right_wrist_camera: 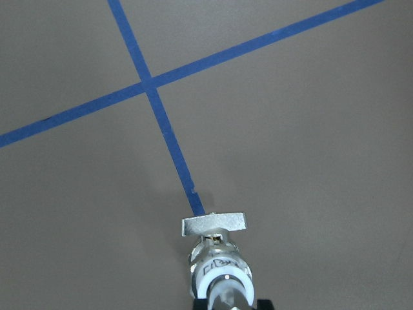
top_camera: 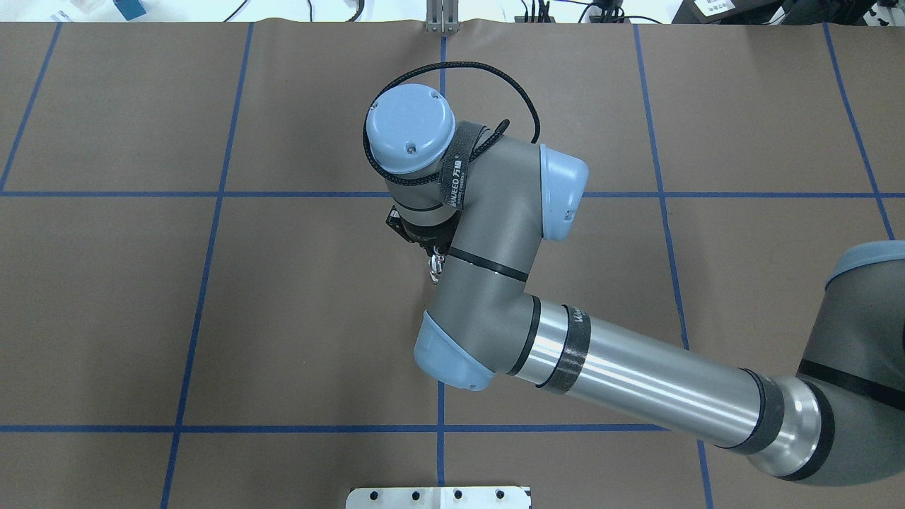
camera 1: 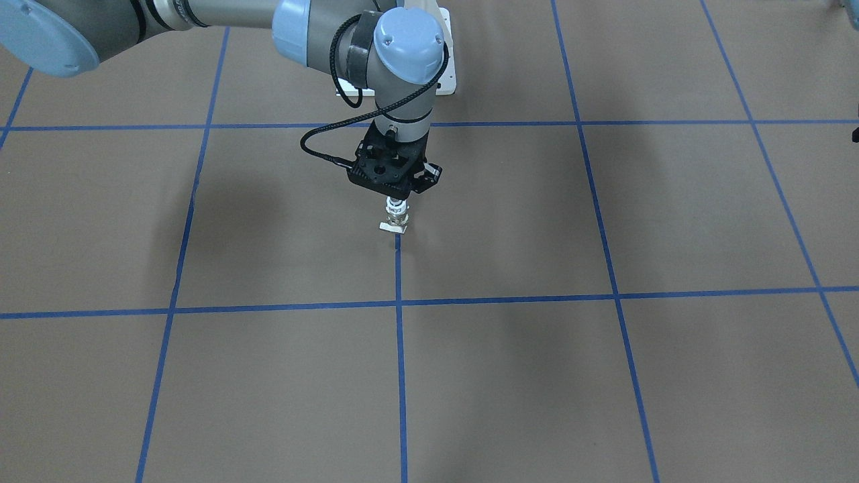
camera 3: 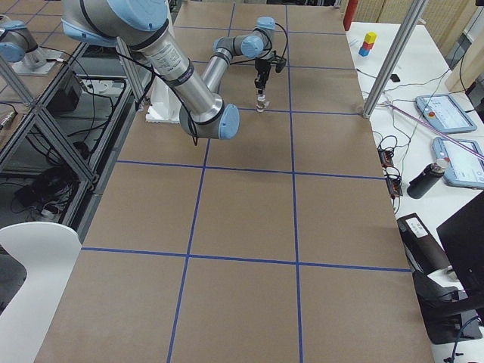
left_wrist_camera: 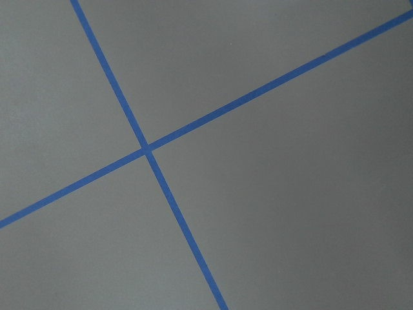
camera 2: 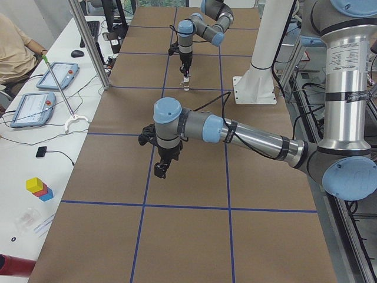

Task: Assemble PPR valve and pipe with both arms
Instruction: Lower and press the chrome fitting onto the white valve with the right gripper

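Observation:
My right gripper points straight down over the table's middle, shut on the upper end of the PPR valve. The valve hangs upright below the fingers. In the right wrist view it shows a white collar, a silver metal middle and a flat grey-tan lever at the low end, close over a blue tape line. I cannot tell the pipe apart as a separate piece. My left gripper hangs over bare table at the near end with nothing seen in it. It is open.
The brown table is marked with a blue tape grid. The white flanged pedestal stands at the robot's side. An operator and tablets sit along the far table edge. Coloured blocks lie off the mat.

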